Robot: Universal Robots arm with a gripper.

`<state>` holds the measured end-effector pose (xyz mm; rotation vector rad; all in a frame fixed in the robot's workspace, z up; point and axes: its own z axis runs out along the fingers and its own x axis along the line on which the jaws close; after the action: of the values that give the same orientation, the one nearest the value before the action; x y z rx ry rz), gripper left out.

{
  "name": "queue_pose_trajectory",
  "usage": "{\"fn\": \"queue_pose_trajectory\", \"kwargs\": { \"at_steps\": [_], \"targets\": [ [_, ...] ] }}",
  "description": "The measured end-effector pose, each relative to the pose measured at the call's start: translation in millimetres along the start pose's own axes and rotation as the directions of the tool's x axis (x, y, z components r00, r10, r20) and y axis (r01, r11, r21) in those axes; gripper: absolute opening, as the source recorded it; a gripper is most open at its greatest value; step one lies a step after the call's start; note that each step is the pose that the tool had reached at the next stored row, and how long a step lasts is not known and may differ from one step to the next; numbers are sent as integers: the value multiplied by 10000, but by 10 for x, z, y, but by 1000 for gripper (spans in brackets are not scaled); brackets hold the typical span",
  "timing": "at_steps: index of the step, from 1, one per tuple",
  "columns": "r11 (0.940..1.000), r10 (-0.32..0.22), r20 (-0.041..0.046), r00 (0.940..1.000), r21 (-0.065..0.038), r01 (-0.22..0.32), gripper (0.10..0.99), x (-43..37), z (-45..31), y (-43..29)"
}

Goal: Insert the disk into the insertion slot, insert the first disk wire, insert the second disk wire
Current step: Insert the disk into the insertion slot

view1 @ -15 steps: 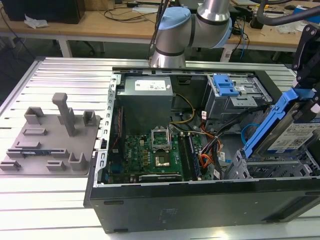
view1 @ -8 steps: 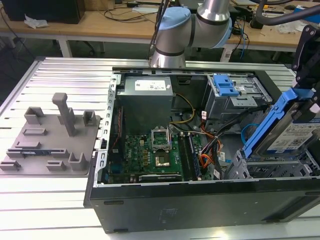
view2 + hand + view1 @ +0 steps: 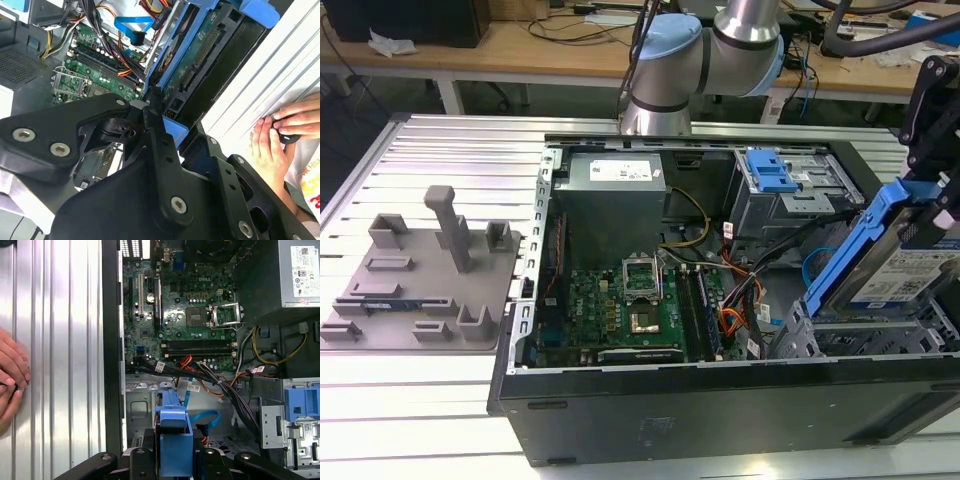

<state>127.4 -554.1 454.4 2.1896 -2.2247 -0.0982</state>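
One tilted disk (image 3: 912, 276) above slot (image 3: 842, 340), cables (image 3: 736, 310) beside

An open black computer case (image 3: 720, 405) lies on a ribbed aluminium desk (image 3: 410, 410), exposing its green motherboard (image 3: 605, 300), grey power supply (image 3: 612, 205) and a grey cage with a blue latch (image 3: 767, 170), with a grey fixture tray (image 3: 420, 285) beside it at the exterior view's left.

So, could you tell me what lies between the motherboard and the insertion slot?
A bundle of orange and black cables lies between the motherboard and the insertion slot, in the exterior view. The gripper holds the disk.
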Motion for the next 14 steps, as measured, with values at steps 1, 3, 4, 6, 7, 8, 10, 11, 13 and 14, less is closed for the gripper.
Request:
{"fn": "queue_pose_trajectory", "kwargs": {
  "at_steps": [1, 3, 4, 6, 7, 8, 10, 11, 13, 14],
  "targets": [
    [10000, 0, 0, 10000, 0, 0, 365, -9, 0, 0],
    [10000, -1, -1, 10000, 0, 1, 365, -24, 2, 0],
    [10000, 0, -2, 10000, -1, 0, 365, -24, 4, 0],
    [10000, 1, -11, 10000, -5, -1, 365, -24, 15, 0],
    [10000, 1, -15, 10000, -8, -1, 365, -24, 23, -1],
    [10000, 1, -20, 10000, -16, -1, 365, -24, 35, -2],
    [10000, 2, -27, 10000, -29, -2, 365, -24, 52, -3],
    [10000, 3, -34, 10000, -44, -3, 365, -23, 71, -4],
    [10000, 4, -43, 10000, -71, -4, 365, -21, 116, -7],
    [10000, 4, -44, 10000, -74, -5, 365, -21, 129, -7]
  ]
}}
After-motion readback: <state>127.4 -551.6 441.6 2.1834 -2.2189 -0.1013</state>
